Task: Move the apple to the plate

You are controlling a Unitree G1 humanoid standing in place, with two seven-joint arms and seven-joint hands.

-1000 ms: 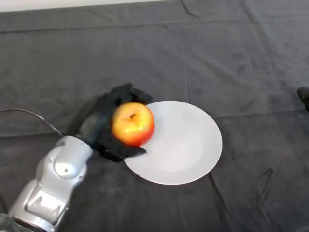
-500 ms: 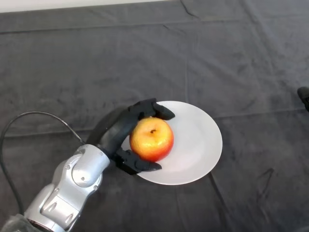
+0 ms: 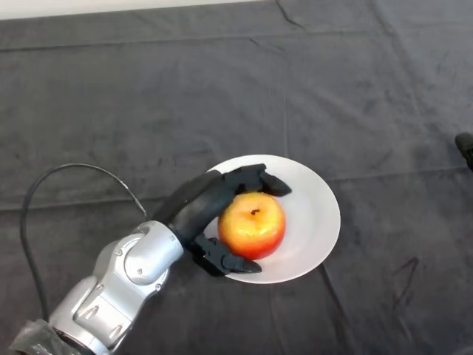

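apple (image 3: 252, 225) over plate (image 3: 314, 200) | hand (image 3: 199, 209) curled round apple

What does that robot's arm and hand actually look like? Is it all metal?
The left arm is built of rounded silver-grey shells with a smooth, slightly glossy finish, joined in bulky segments like a chain of capsules. At its end sits a matte black left hand with thick, blunt fingers and a thumb. No markings show on it.

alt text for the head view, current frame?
The robot's black left hand is curled round a red-yellow apple over the middle of a white plate. The plate sits on a table under dark cloth, and the silver-grey arm enters from lower left.
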